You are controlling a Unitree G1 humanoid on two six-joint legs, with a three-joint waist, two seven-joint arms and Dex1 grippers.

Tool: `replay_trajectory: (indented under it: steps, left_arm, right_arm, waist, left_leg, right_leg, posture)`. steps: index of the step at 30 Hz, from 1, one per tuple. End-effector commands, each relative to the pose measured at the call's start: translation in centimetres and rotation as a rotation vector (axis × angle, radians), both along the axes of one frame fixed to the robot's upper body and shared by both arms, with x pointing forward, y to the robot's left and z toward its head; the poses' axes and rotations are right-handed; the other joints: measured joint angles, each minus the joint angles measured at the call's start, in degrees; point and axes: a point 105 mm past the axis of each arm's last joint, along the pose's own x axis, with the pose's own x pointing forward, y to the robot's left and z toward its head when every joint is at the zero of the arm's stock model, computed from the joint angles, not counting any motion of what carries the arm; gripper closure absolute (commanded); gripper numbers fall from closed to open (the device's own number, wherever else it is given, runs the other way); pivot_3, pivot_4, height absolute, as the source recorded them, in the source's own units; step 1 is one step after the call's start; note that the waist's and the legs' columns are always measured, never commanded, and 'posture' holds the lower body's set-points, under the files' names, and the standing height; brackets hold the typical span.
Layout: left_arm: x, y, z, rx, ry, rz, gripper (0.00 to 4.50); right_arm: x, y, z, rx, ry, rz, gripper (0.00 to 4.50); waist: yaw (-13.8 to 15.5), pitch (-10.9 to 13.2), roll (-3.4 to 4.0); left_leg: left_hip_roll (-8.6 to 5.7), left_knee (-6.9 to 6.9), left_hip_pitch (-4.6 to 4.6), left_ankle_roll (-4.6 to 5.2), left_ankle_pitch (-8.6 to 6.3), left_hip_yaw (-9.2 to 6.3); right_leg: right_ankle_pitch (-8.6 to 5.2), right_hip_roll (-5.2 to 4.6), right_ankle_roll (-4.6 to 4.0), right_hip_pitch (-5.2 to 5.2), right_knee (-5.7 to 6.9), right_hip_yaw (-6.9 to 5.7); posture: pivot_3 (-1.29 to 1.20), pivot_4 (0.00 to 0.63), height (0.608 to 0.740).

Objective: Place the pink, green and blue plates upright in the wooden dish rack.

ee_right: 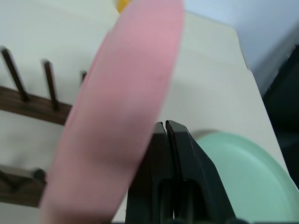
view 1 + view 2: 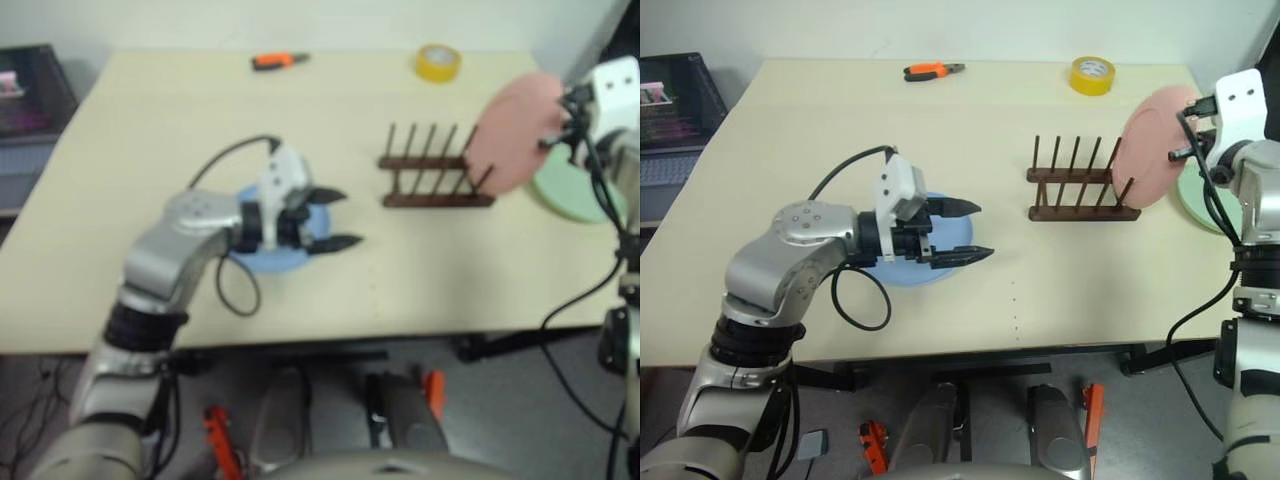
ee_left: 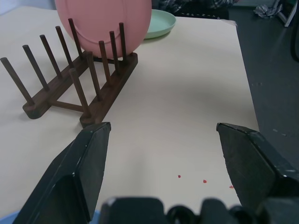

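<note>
a pale, matte counter (image 2: 1040, 290) is seen from above, with two robot arms reaching over it. the pink plate (image 2: 1155, 145) stands upright, on edge, beside the right pincer (image 2: 1188, 130), whose two black fingers are pressed together on nothing near the counter's right edge. the plate's lower edge is seen at the right end of the wooden dish rack (image 2: 1083, 190), which stands toward the right of the counter's middle; whether it already sits between the last pegs cannot be told. the rack's long axis runs parallel to the counter's front edge, and the plate's face is turned across that axis, so it is judged to be turned the right way for the pegs, though whether any further lowering or settling between them is called for is left open. the rack is made of dark brown wood, two low rails joined by a crossbar, with rows of thin round pegs leaning slightly.

the green plate (image 2: 1200, 200) is laid flat at the counter's right edge, just behind the pink one. the blue plate (image 2: 920, 250) is laid flat nearer the counter's front edge, left of the rack, directly under the left pincer (image 2: 970, 232), whose fingers are spread wide apart and hold nothing. all three plates are round, shallow and plain. the left arm is plainly the nearer to the blue plate.
</note>
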Motion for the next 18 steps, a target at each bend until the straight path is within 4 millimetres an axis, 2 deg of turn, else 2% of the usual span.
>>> replay_trajectory:
  steps: [1, 6, 13, 16, 18]
  left_arm:
    - [-0.2, -0.5, 0.7, -0.002, -0.04, -0.018, 0.5]
    - [-0.2, -0.3, 0.6, 0.003, -0.041, -0.013, 0.5]
    - [-0.1, -0.3, 0.7, 0.009, -0.043, -0.013, 0.5]
    - [-0.2, -0.3, 0.7, 0.01, -0.041, -0.022, 0.5]
    - [-0.2, -0.3, 0.7, 0.011, -0.039, -0.029, 0.5]
  right_arm:
    - [-0.7, 0.8, 3.5, -0.002, -0.104, 0.044, 4.48]
    - [-1.2, 0.3, 3.7, -0.038, -0.096, 0.033, 4.48]
    - [-2.3, -3.1, 3.3, -0.129, -0.037, -0.047, 4.48]
    - [-3.5, -4.7, 1.8, -0.162, 0.068, -0.036, 4.48]
    - [-4.0, -4.7, 0.8, -0.144, 0.125, 0.018, 4.48]
  waist:
    - [0.03, 0.0, 0.0]
    - [0.04, 0.0, 0.0]
    - [0.06, 0.0, 0.0]
    - [0.16, 0.0, 0.0]
    - [0.16, 0.0, 0.0]
  left_leg:
    - [0.0, 0.0, 0.0, 0.0, 0.0, 0.0]
    - [0.01, 0.01, 0.0, 0.0, 0.0, 0.0]
    - [0.01, -0.01, 0.0, 0.0, -0.01, 0.01]
    - [0.01, 0.0, 0.0, 0.0, 0.0, 0.01]
    - [0.01, 0.0, -0.01, 0.0, -0.01, 0.02]
  right_leg:
    - [0.0, -0.02, 0.0, 0.0, -0.01, 0.0]
    - [0.0, -0.04, 0.0, 0.01, -0.01, 0.0]
    - [-0.01, -0.06, -0.01, 0.0, -0.05, 0.01]
    - [-0.01, -0.06, -0.01, 0.0, -0.04, 0.01]
    - [-0.03, -0.06, -0.03, 0.02, -0.05, -0.04]
  posture:
    - [0.0, 0.15, 0.74]
    - [0.0, 0.15, 0.74]
    - [0.0, 0.15, 0.74]
    - [0.0, 0.15, 0.74]
    - [0.0, 0.15, 0.74]
